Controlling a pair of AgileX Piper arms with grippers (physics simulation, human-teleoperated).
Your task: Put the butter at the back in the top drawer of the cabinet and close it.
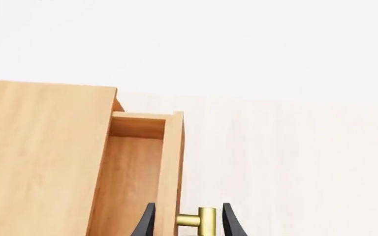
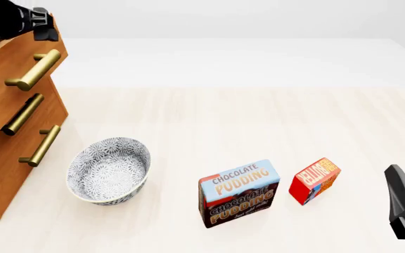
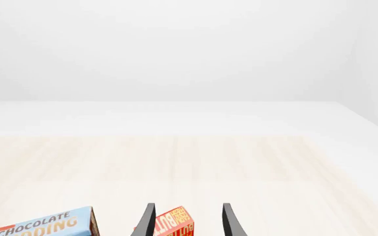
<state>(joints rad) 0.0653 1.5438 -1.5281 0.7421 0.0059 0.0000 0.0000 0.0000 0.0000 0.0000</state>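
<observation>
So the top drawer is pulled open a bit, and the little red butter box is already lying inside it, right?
Not quite. The top drawer is pulled open, as the left wrist view shows, but the butter is not inside it. The front view shows it standing on the table, beside the pudding box.

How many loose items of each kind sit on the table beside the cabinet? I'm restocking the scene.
Bowls: 1, the patterned bowl
Boxes: 2, the Chocolate Pudding box and the butter
Total: 3
</observation>
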